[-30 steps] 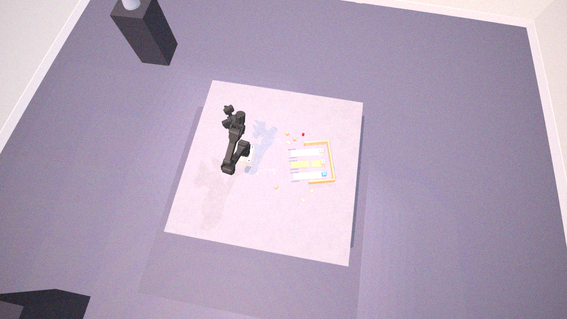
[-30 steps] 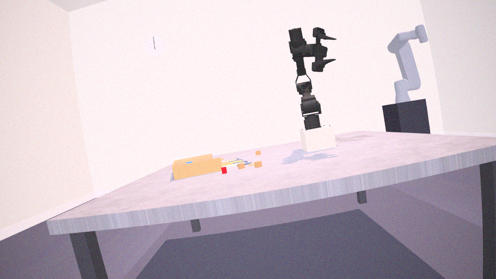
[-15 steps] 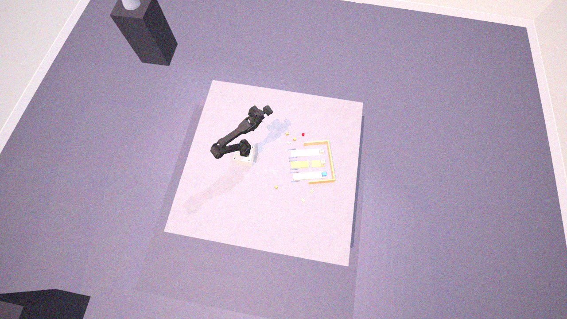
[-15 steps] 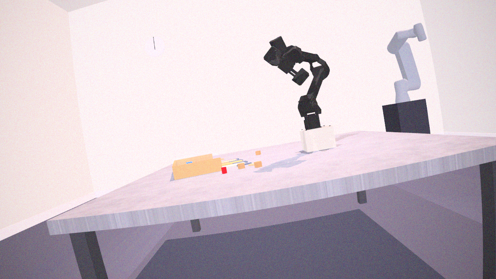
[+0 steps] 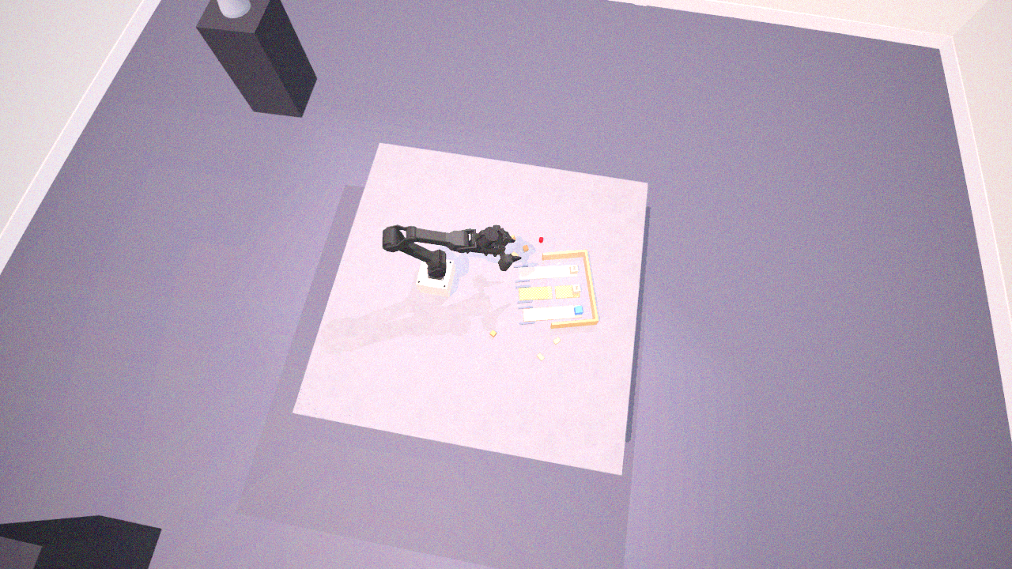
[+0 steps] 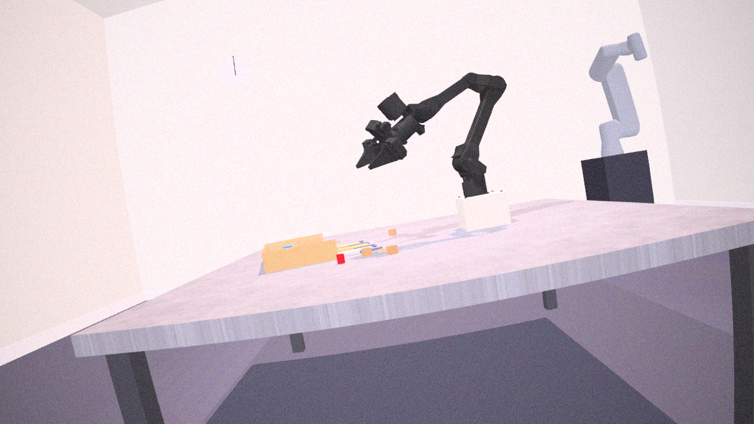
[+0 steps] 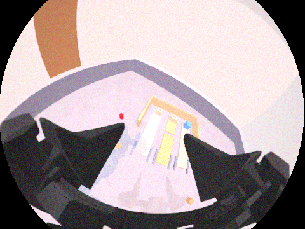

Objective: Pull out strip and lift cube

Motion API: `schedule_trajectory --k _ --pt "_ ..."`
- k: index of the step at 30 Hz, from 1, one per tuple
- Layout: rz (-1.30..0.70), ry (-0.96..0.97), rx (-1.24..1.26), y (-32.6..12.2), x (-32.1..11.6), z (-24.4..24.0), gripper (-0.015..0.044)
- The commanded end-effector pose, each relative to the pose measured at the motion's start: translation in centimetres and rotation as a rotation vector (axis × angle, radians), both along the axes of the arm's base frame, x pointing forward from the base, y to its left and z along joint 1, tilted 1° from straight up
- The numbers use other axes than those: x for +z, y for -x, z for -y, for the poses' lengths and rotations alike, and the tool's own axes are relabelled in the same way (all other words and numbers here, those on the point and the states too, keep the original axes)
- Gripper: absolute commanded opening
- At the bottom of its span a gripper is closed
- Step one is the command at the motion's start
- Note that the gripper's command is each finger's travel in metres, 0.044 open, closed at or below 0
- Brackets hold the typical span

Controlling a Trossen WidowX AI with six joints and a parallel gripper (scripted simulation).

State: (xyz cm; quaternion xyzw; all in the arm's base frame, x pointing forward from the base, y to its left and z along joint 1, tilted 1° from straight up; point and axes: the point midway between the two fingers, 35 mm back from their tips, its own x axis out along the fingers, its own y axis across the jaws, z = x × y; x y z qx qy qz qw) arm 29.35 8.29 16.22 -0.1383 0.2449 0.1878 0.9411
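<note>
A white strip point(image 5: 543, 272) point(image 7: 151, 131) in one piece lies nearest the red cube, with a pale labelled cube point(image 5: 573, 269) point(image 7: 159, 111) on its far end. The middle yellow strip point(image 5: 534, 293) point(image 7: 164, 149) is split by a gap; its far piece point(image 5: 564, 291) point(image 7: 170, 126) bears another pale cube with a marked top point(image 5: 576, 288) point(image 7: 173, 117). The third strip point(image 5: 548, 313) point(image 7: 182, 152) is whitish and carries a blue cube point(image 5: 579, 310) point(image 7: 187, 124). My gripper point(image 5: 517, 248) point(image 6: 363, 167) point(image 7: 154, 131) is open and empty, high above the table, on the arm's side of the strips.
An orange three-sided wall point(image 5: 593, 286) point(image 6: 297, 257) point(image 7: 175, 109) surrounds the strips' far ends. Low grey rails flank their near ends. A red cube point(image 5: 541, 239) point(image 6: 340, 258) point(image 7: 121, 116), an orange cube point(image 5: 492, 333) point(image 6: 392, 232) point(image 7: 189, 200) and several other small blocks lie outside the wall.
</note>
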Motion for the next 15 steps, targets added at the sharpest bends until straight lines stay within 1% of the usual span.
schedule_trajectory --k 1,3,15 --pt "-0.049 -0.123 -0.345 -1.6 -2.4 5.9 0.04" --pt "-0.053 -0.146 -0.406 -1.8 -2.8 6.9 0.04" --pt "-0.053 -0.146 -0.406 -1.8 -2.8 6.9 0.04"
